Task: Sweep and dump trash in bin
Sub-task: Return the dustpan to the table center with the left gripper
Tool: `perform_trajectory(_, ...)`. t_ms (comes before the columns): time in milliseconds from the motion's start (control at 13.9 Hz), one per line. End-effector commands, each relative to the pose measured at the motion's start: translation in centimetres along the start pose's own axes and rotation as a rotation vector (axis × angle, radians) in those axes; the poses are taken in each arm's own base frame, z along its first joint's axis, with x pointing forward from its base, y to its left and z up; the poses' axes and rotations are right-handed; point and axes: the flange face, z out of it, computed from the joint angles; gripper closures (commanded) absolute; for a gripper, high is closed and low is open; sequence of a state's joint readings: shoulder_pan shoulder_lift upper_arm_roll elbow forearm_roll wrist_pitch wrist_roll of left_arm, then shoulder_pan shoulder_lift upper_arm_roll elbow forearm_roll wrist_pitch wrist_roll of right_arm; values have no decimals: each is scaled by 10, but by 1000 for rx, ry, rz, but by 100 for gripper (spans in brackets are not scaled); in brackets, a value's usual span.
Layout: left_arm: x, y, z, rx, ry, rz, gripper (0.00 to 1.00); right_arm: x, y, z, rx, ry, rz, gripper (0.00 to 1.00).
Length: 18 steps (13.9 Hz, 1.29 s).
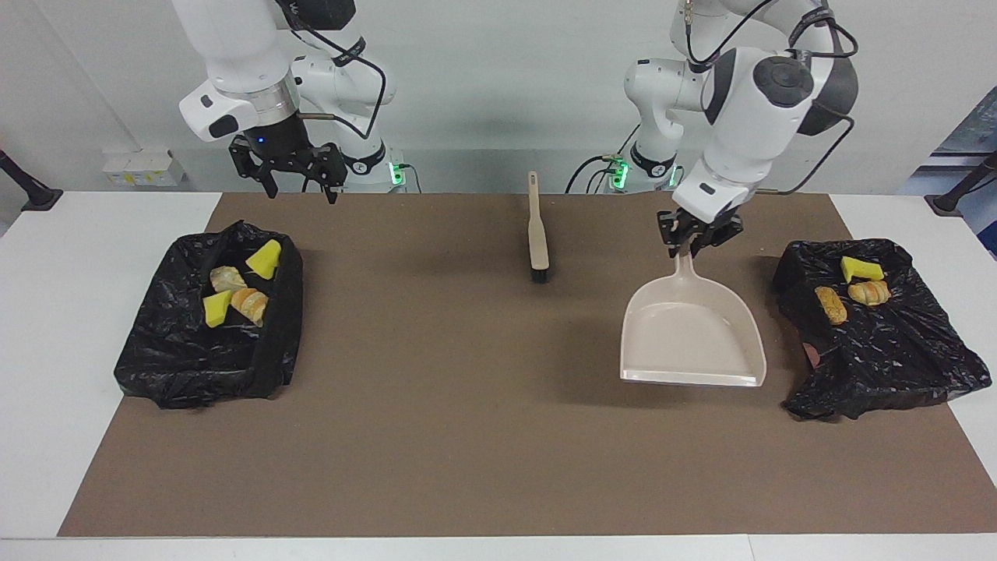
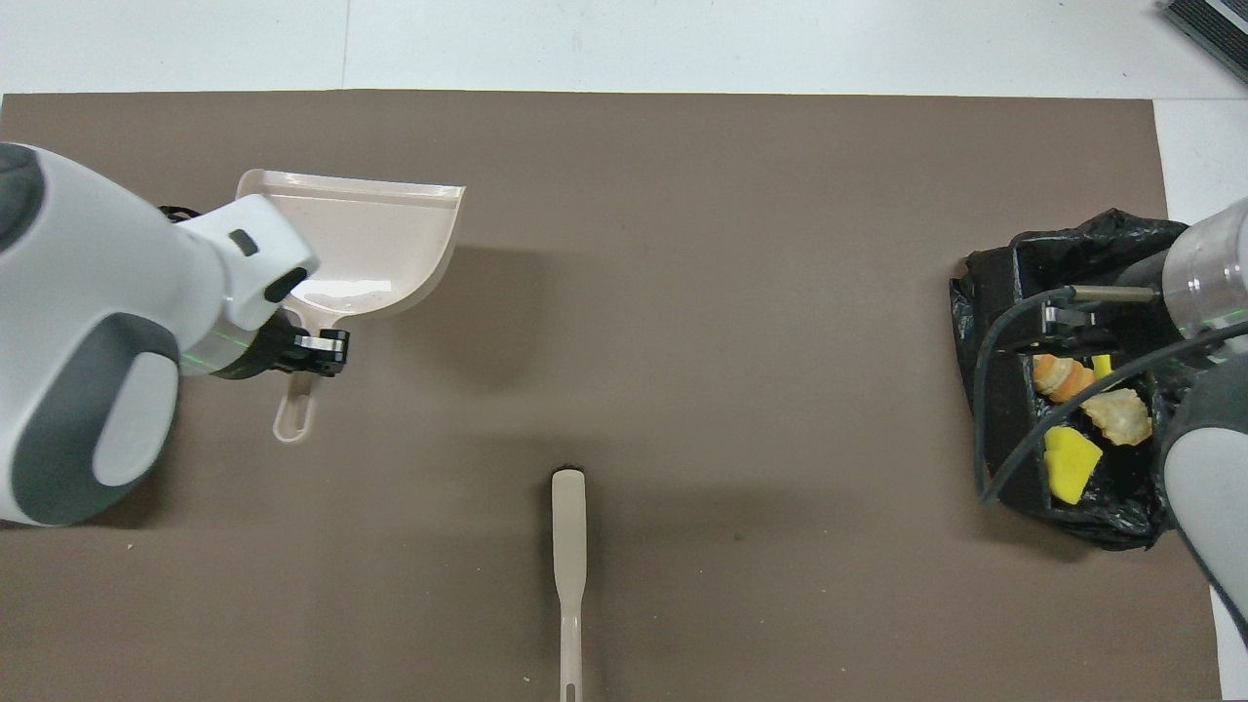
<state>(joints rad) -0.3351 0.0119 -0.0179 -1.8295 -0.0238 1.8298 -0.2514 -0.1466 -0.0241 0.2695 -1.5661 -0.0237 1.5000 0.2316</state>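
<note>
Seven bits of trash are sitting in the two black bin bags at the ends of your table: four in the bin bag [image 1: 210, 327] at the right arm's end of the brown mat [image 1: 467, 436], namely two yellow sponge chunks [image 1: 265, 259], a pale crusty lump [image 1: 227, 278] and an orange-brown bread piece [image 1: 251, 304], and three on the bin bag [image 1: 872, 351] at the left arm's end, a yellow sponge chunk [image 1: 861, 269] and two bread-like pieces [image 1: 830, 304]. You are seeing the left gripper [image 1: 689, 241] clamping the handle of the beige dustpan [image 1: 692, 335], its fingers closed on the thin stem near the pan. The dustpan is hanging over the mat just beside that bag, toward the middle of the table, with its open lip pointing away from the robots; from the facing view you cannot tell whether the lip is touching the mat. In the overhead view the loop end of the handle is sticking out past the gripper toward the robots. The right gripper [image 1: 297, 181] is waiting with its fingers spread wide and nothing in them, raised high by the bag with four pieces. The beige brush [image 1: 537, 234] with black bristles is lying flat on the mat near the middle of the edge nearest the robots, handle toward them, bristles toward the table's centre, well apart from both grippers.
</note>
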Motion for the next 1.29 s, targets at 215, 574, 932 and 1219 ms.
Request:
perform_trajectory(215,6,115,76,-26,38,-112,100,5,2,-2,18,17,-19,0)
perform_trajectory(574,26,158,120,-69,92,-180,100,4,1,-2,20,15,-10,0)
perform_trajectory(932,24,187,159,-85,97,-151,96,2,-5,-3,21,16,-5,0)
perform_trajectory(1219,28,164,127,-77,102,-170,0,2,-5,-3,21,16,-5,0)
